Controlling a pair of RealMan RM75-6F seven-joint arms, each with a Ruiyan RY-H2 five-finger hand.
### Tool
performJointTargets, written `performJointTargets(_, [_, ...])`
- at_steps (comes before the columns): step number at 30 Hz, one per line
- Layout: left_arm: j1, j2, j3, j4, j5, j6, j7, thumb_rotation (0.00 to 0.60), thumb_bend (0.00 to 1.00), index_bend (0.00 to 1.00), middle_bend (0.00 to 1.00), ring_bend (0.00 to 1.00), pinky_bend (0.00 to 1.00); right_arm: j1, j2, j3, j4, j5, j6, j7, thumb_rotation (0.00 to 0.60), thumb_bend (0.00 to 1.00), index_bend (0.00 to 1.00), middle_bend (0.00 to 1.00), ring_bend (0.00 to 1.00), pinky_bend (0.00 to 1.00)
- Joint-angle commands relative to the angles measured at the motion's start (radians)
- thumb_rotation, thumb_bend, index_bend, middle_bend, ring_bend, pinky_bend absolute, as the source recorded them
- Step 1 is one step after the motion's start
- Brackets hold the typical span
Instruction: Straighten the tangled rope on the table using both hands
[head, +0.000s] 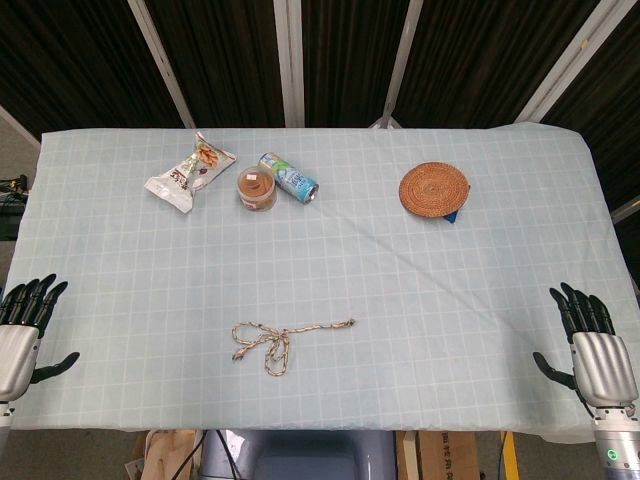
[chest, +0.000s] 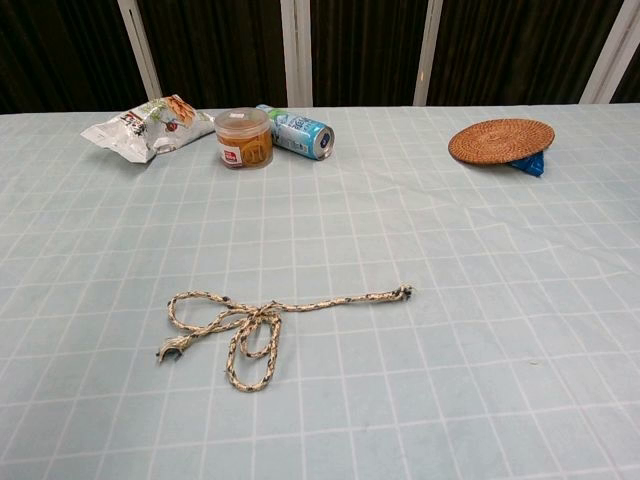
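A table (head: 480, 250) under a pale checked cloth fills both views. The left hand (head: 22, 330) sits at the near left edge and the right hand (head: 590, 345) at the near right edge, each with fingers spread and pointing away, thumb out to the side, holding nothing.

The rope (head: 285, 338) lies on the cloth near the front, about midway between the two hands and well apart from both, a little closer to the left one. Its left part is tangled into loops around a knot; a single strand runs right from the knot to a frayed end.

At the far side a snack bag (head: 190, 170) lies to the left, a round tub (head: 257, 189) just right of it, and a can (head: 290, 177) on its side touching or almost touching the tub. A woven mat (head: 433, 188) sits far right, resting on something blue (head: 452, 214).

The head view alone shows the hands. The chest view shows neither, but gives the rope (chest: 260, 325) closer: one loop toward the left, another hanging toward the near edge, and a short loose tail at the left.
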Motion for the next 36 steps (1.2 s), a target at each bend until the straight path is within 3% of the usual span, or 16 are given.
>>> performJointTargets(1, [0.000, 0.000, 0.000, 0.001, -0.001, 0.000, 0.001, 0.600, 0.07, 0.00, 0.00, 0.00, 0.00, 0.000, 0.000, 0.000, 0.000, 0.000, 0.000, 0.000, 0.600, 0.27, 0.00, 0.00, 0.00, 0.00])
performJointTargets(13, [0.001, 0.001, -0.002, 0.000, 0.000, 0.004, 0.000, 0.600, 0.07, 0.00, 0.00, 0.00, 0.00, 0.006, -0.003, -0.006, -0.001, -0.028, 0.001, 0.014, 0.600, 0.27, 0.00, 0.00, 0.00, 0.00])
performJointTargets(20, [0.000, 0.000, -0.002, 0.001, 0.001, 0.003, 0.004, 0.600, 0.07, 0.00, 0.00, 0.00, 0.00, 0.040, 0.002, -0.003, -0.029, -0.048, -0.041, 0.091, 0.600, 0.27, 0.01, 0.00, 0.00, 0.00])
performJointTargets(28, [-0.002, -0.005, -0.004, 0.005, 0.003, 0.003, 0.013, 0.600, 0.07, 0.00, 0.00, 0.00, 0.00, 0.148, -0.015, 0.029, -0.044, -0.076, -0.156, 0.174, 0.600, 0.27, 0.20, 0.02, 0.00, 0.00])
performJointTargets(36, [-0.003, -0.006, -0.003, 0.008, 0.007, 0.004, 0.016, 0.600, 0.07, 0.00, 0.00, 0.00, 0.00, 0.279, -0.128, 0.071, -0.045, -0.044, -0.296, 0.121, 0.600, 0.29, 0.39, 0.11, 0.00, 0.00])
